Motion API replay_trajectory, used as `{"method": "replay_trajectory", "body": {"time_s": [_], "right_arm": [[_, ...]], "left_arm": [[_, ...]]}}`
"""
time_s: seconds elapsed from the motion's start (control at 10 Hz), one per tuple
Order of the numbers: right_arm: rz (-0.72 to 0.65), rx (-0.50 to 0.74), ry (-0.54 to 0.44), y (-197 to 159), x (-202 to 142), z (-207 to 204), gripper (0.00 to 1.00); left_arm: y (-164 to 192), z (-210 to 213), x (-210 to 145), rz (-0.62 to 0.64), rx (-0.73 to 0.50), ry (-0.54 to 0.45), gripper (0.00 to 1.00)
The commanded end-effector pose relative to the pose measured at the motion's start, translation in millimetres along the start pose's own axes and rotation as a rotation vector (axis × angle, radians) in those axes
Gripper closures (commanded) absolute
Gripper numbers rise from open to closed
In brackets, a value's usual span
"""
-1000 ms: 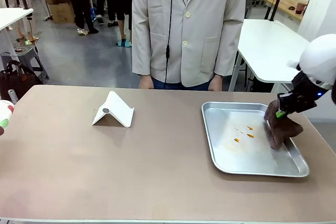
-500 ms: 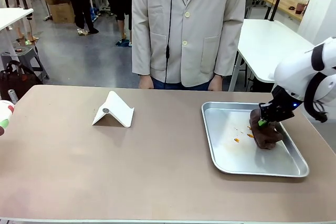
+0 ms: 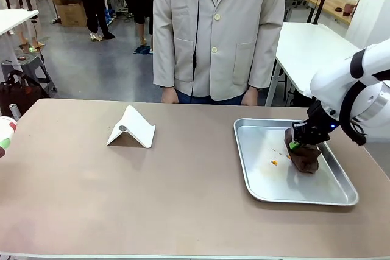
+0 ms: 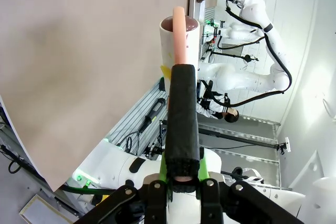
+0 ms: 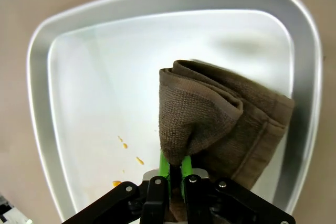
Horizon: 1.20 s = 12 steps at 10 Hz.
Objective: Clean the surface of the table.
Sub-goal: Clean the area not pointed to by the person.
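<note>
Table (image 3: pixel 152 199): one, taupe, lying under the tray and running well out to its left.
Tray (image 3: pixel 263 188): one, silver, shallow.
In the tray: one brown cloth (image 3: pixel 303 156), bunched, and three orange spots (image 5: pixel 139 160) beside the cloth.
Right gripper (image 3: pixel 296 145): pincer clamped narrow on the cloth's top fold, above the tray's middle.
Well left of the tray: one white folded stand (image 3: pixel 133 128).
Beyond the tray's far rim: one person (image 3: pixel 216 28), standing.
Left gripper (image 4: pixel 182 167): pincer closed on one black-sleeved pink rod (image 4: pixel 182 108).
Change since a second ago: cloth and gripper have moved from the tray's right rim toward its middle, and fewer spots show.
</note>
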State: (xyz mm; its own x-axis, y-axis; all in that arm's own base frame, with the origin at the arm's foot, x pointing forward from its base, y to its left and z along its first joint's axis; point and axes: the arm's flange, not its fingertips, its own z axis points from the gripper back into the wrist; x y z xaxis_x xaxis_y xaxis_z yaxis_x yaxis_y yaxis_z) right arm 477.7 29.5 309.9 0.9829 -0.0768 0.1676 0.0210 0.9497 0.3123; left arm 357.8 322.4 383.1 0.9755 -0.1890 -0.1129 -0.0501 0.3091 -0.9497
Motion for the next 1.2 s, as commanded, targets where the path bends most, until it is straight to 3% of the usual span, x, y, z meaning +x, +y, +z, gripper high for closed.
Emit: {"method": "replay_trajectory", "body": {"time_s": [0.0, 0.7, 1.1], "right_arm": [[0.03, 0.065, 0.029, 11, -7, -22, 1.0], [0.103, 0.175, 0.097, 53, -26, -57, 1.0], [0.251, 0.21, 0.172, 81, -58, -62, 1.0]], "left_arm": [[-7, 2, -4, 0.006, -0.007, 0.0, 0.97], [-7, 2, -4, 0.006, -0.007, 0.0, 0.97], [-7, 2, -4, 0.006, -0.007, 0.0, 0.97]]}}
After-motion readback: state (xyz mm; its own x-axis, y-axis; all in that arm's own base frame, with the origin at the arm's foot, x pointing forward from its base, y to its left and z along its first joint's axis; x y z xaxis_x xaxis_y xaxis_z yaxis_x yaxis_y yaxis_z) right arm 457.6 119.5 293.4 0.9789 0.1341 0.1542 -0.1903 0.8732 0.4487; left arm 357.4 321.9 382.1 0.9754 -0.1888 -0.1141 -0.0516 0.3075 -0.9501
